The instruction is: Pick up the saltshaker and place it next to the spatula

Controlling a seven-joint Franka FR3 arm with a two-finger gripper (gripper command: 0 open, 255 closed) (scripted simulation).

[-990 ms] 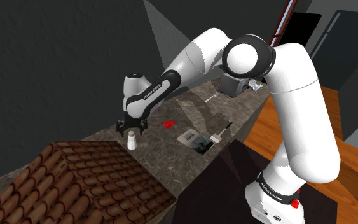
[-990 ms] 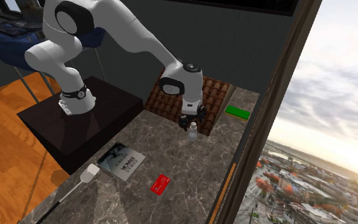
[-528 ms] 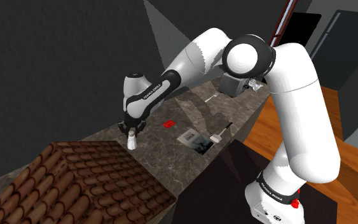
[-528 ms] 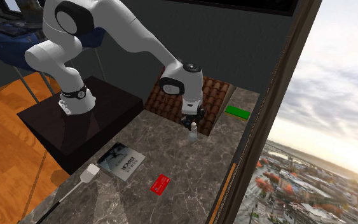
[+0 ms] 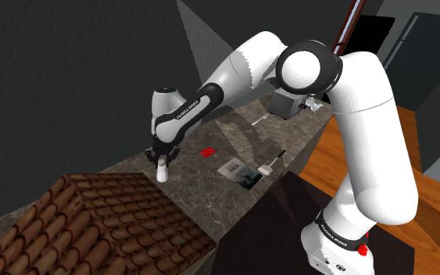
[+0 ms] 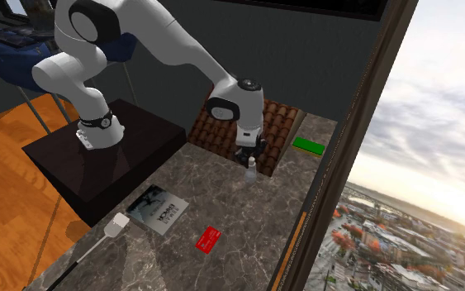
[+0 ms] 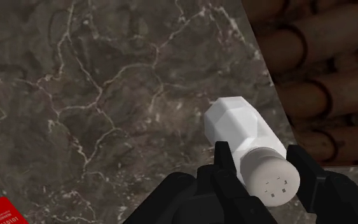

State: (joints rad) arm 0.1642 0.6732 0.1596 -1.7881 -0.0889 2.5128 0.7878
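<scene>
Since a second ago my tool (image 7: 260, 156) has come down and now clasps the white saltshaker (image 7: 242, 127) at its cap, upright on the bench (image 7: 107, 95), well apart from the spatula (image 6: 113, 226).

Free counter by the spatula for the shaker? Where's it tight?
Bare counter lies between the spatula and the red card, below the book in the second exterior view. A wider patch runs between book and saltshaker. Tight: the spatula head nearly meets the book's corner, with the counter edge on its other side.
</scene>
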